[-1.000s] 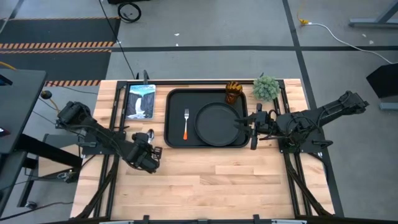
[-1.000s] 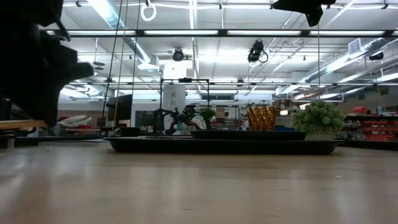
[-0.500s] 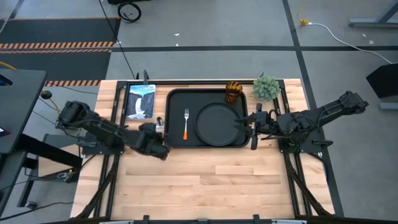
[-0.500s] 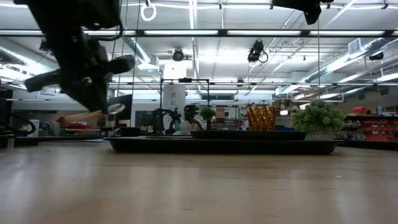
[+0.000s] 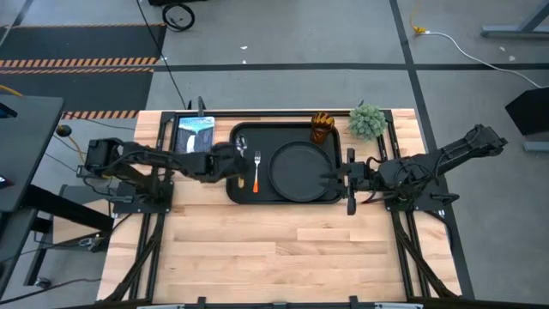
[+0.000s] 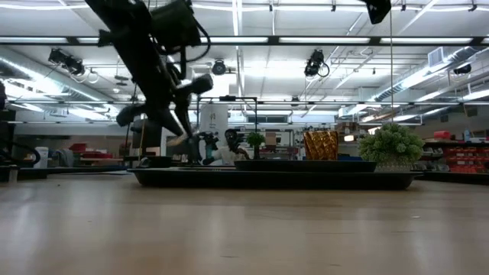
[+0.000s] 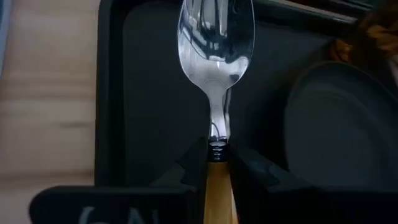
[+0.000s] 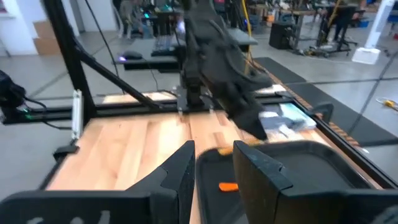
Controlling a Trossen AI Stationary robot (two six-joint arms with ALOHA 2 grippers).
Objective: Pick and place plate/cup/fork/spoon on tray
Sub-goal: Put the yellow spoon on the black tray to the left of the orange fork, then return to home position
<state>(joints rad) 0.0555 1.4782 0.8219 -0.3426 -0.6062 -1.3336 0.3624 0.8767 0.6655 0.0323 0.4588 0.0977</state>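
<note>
Swung in from the table's near left, the left gripper (image 5: pixel 243 154) now hangs over the large black rectangular tray's (image 5: pixel 243 194) far-left corner, fingers clamped on the tan-handled silver spoon (image 7: pixel 216 74), while the right gripper (image 5: pixel 330 178), fingers slightly apart, waits beside the round matte-black plate (image 5: pixel 298 168).

spoon (image 7: pixel 216 37) handle end cut off at frame bottom | left hand (image 6: pixel 172 114) motion-blurred in low view

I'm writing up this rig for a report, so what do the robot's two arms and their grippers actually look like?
Both arms are dark, nearly black, jointed links with thin cables along them. The left gripper has two black wedge-shaped fingers. The right gripper has two flat, dark grey fingers. No readable markings show.
</note>
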